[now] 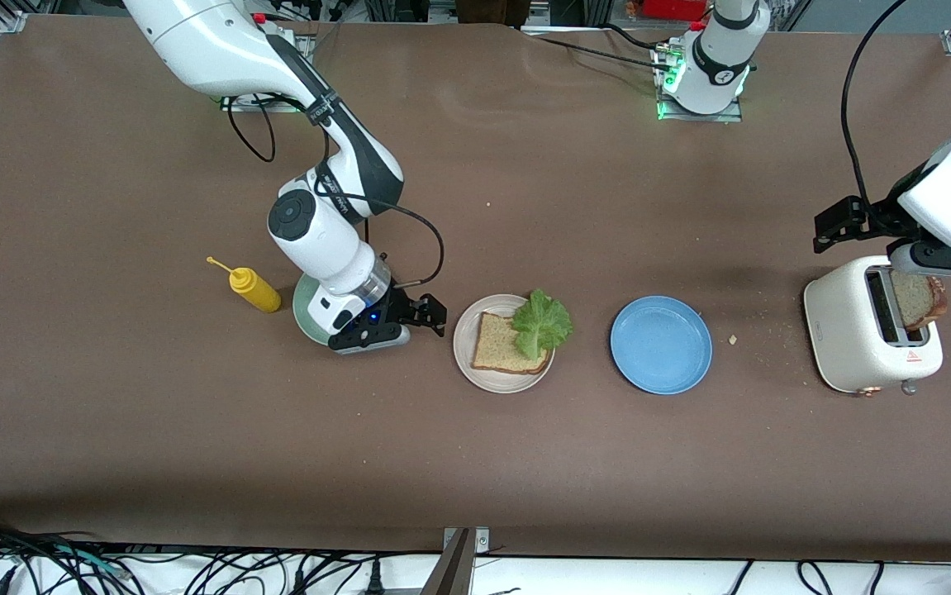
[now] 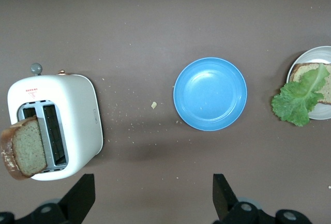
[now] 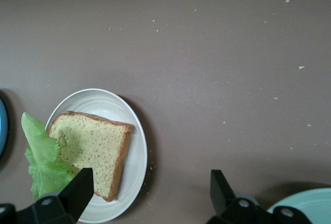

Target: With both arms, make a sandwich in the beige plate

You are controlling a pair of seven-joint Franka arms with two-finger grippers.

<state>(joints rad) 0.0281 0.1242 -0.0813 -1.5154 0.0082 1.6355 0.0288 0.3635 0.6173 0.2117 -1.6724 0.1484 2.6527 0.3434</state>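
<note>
The beige plate [image 1: 468, 330] sits mid-table and holds one bread slice [image 1: 501, 343] with a lettuce leaf [image 1: 541, 322] lying over its corner and past the rim. A second bread slice [image 1: 920, 299] sticks up tilted from the white toaster [image 1: 855, 339] at the left arm's end. My right gripper [image 1: 434, 316] is open and empty, low over the table between the mint plate and the beige plate [image 3: 103, 102]. My left gripper [image 1: 934, 264] is open and empty, high up by the toaster [image 2: 77, 115]; the toaster's slice [image 2: 23, 149] is apart from its fingers.
A blue plate [image 1: 661, 345] lies between the beige plate and the toaster. A mint green plate [image 1: 303, 310] sits partly under the right arm's wrist. A yellow squeeze bottle [image 1: 254, 289] lies beside it toward the right arm's end. Crumbs lie near the toaster.
</note>
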